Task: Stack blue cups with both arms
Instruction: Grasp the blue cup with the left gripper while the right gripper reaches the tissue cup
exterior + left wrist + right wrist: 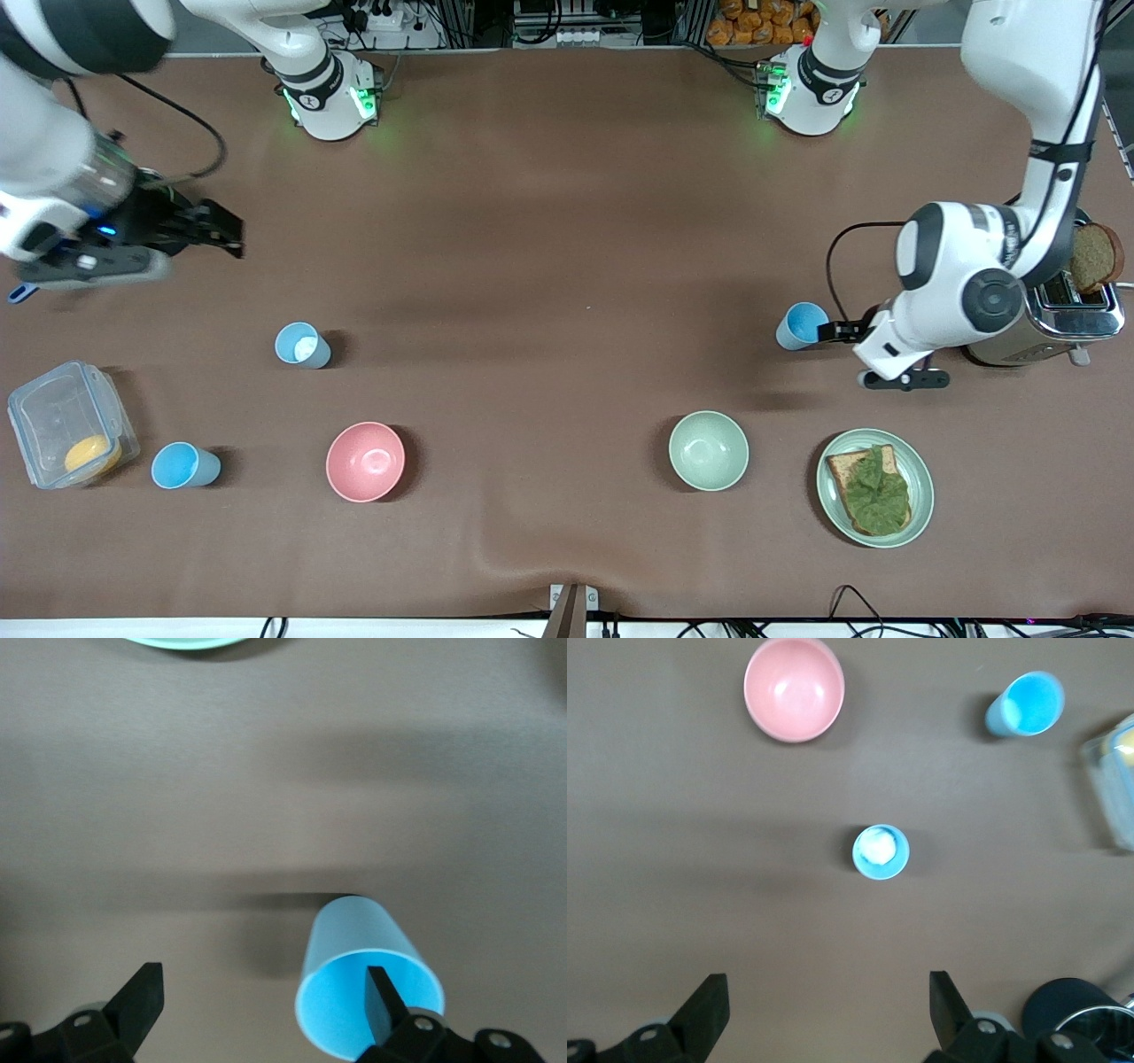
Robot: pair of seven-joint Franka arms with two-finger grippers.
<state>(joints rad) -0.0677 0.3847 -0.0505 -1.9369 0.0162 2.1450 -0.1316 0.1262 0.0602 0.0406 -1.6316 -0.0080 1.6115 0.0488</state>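
Three light-blue cups stand on the brown table. A paler one with a white lump inside (302,345) (881,851) and a brighter one (184,466) (1026,704) stand toward the right arm's end. A third sky-blue cup (802,325) (368,992) stands toward the left arm's end. My left gripper (831,331) (263,992) is open and low, right beside this third cup. One of its fingers (381,1005) shows across the cup's mouth. My right gripper (226,232) (828,1001) is open and empty, up over bare table, with the white-lump cup ahead in its wrist view.
A pink bowl (365,461) (794,688) and a pale green bowl (708,450) sit nearer the front camera. A green plate (921,483) holds toast with lettuce. A toaster (1059,312) stands under the left arm. A clear lidded box (53,416) is beside the brighter cup.
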